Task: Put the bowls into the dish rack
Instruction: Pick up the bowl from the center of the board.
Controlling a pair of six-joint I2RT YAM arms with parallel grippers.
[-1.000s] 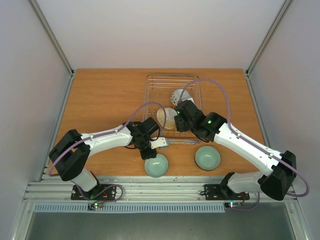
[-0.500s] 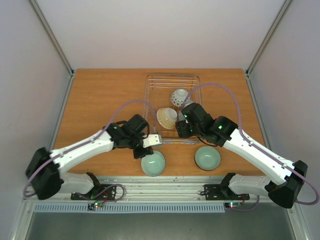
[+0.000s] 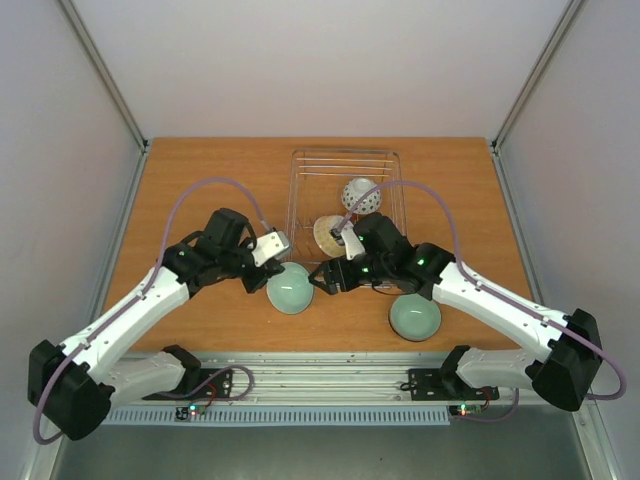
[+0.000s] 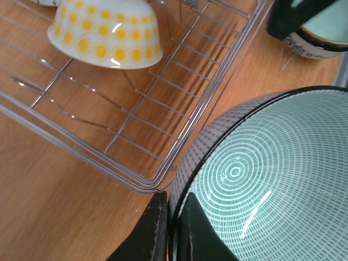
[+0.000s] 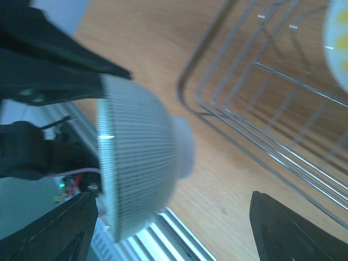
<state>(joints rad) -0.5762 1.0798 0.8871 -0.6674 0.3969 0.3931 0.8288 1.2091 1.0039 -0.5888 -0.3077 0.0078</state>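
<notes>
My left gripper [image 3: 276, 266] is shut on the rim of a pale green bowl [image 3: 290, 291] and holds it tilted just off the near left corner of the wire dish rack [image 3: 345, 170]. In the left wrist view the fingers [image 4: 159, 217] pinch the patterned bowl [image 4: 272, 174] beside the rack corner [image 4: 157, 182]. My right gripper [image 3: 322, 277] is open and empty, right beside that bowl [image 5: 138, 163]. A cream-yellow bowl [image 3: 332, 236] and a white dotted bowl [image 3: 360, 195] sit in the rack. A second green bowl [image 3: 414, 317] rests on the table.
The wooden table [image 3: 210, 190] has grey walls on three sides and a metal rail along its near edge [image 3: 320, 375]. The right arm [image 3: 470, 285] reaches across above the second green bowl. The yellow bowl [image 4: 106, 32] is tipped against the rack's tines.
My left gripper has lifted the green bowl off the table near the front edge and carried it back and left. My right gripper has come out of the rack and moved left toward that bowl.
</notes>
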